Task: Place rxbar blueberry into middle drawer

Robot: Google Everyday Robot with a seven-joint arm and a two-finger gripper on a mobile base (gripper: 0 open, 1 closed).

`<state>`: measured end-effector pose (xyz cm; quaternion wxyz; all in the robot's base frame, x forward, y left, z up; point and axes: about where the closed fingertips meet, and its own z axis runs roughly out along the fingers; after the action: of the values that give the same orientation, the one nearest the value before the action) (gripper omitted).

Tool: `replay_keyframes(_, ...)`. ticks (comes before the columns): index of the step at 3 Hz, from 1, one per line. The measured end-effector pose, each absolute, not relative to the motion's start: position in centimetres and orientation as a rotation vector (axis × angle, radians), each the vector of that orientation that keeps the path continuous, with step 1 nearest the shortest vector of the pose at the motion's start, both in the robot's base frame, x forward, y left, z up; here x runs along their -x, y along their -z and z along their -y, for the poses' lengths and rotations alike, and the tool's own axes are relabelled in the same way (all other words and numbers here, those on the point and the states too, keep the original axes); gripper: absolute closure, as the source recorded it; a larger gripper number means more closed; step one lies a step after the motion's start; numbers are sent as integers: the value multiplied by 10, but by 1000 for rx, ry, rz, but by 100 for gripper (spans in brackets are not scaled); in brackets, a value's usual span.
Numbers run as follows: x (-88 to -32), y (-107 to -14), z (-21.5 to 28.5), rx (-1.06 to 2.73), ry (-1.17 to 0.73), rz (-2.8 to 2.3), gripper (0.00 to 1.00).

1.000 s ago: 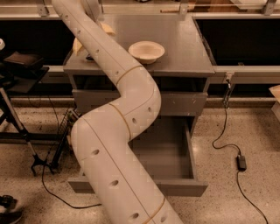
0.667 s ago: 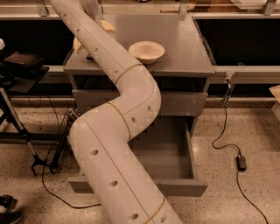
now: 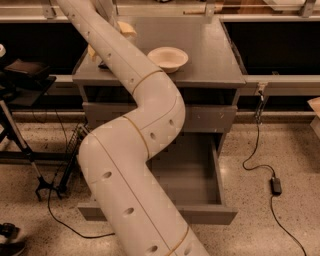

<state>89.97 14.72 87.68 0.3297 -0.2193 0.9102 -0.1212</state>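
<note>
Arm [image 3: 150, 115]: a thick white jointed tube. It enters at the bottom centre, bends left, then runs up and across the cabinet to the top-left edge of the view.

Gripper [image 3: 106, 10]: its two tan fingers show on either side of the arm, above the back-left part of the cabinet top [image 3: 210, 50]. The rest is hidden behind the arm. It is open, but we cannot tell whether it is holding anything.

Rxbar blueberry [image 3: 102, 64]: we note a small dark flat sliver lying on the cabinet top, tight against the left edge of the arm, which covers most of it. We take this for the bar, though no print is legible.

Middle drawer [image 3: 210, 216]: pulled well out toward us, its grey floor and right wall in sight and its left part hidden behind the arm. The upper drawer front [image 3: 210, 118] sits closed above it.

Also on the cabinet top:
- A pale bowl [image 3: 168, 58], upright, right of the arm and apart from it.

On the speckled floor [image 3: 280, 150]: a black cable runs down from the cabinet's right side to a small black adapter [image 3: 276, 186]. A black stand [image 3: 20, 145] is at left.
</note>
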Motion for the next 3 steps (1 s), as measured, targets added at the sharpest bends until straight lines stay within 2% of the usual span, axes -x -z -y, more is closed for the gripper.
replay_keyframes(3,-921,-856,-138,485,140,-2367,0)
